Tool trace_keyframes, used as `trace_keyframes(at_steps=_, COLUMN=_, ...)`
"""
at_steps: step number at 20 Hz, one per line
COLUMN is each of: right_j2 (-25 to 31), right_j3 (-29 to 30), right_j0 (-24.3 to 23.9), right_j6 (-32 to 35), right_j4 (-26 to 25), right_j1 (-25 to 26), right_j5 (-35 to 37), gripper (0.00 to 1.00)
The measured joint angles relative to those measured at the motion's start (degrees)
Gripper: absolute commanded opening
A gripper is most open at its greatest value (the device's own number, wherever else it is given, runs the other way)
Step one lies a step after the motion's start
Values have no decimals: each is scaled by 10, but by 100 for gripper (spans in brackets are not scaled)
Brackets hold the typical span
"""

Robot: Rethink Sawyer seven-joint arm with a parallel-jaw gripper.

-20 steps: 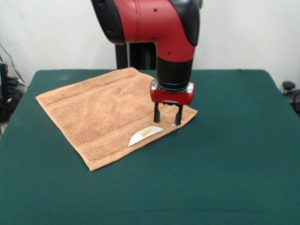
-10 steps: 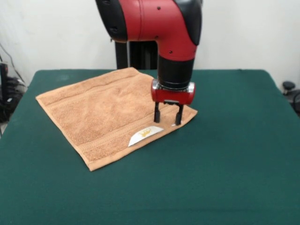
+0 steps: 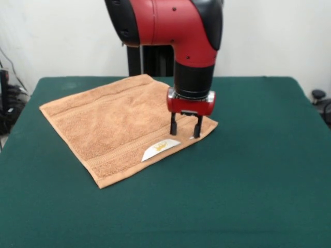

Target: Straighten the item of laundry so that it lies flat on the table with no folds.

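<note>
A: Starting at the left, what's the laundry like?

B: Orange-tan terry towel (image 3: 119, 129), roughly square, spread flat on the green table (image 3: 248, 196). No folds or bunching visible, surface looks smooth w/ faint woven bands running parallel to two opposite edges. It fills the left-centre of the frame, nearer the top of the table than the bottom

A: Any label?

B: Yes, a white label (image 3: 160, 149) on the towel's lower-right edge, lying on top of the cloth, w/ a small yellowish mark on it

A: Containers?

B: None to report, just towel and tabletop

A: Which way does it point?

B: It sits like a diamond, turned approx diagonal to the table edges. One corner at the far left of the frame, one at the top centre, one at the bottom near centre-left, one at the right under the arm. Sides look nearly equal, so can't pick a clear long axis

A: And the gripper?

B: Gripper (image 3: 186, 125) hangs from the red and black arm (image 3: 176, 31) coming down from the top centre. Two dark fingers spread apart, pointing straight down over the towel's right corner, holding nothing. Tips are at or just above the cloth, can't tell if they touch
</note>
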Motion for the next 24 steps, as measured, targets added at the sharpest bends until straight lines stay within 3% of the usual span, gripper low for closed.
trace_keyframes(at_steps=24, right_j2=13, right_j3=-60, right_j0=4, right_j6=0, right_j4=22, right_j1=15, right_j5=127, gripper=100)
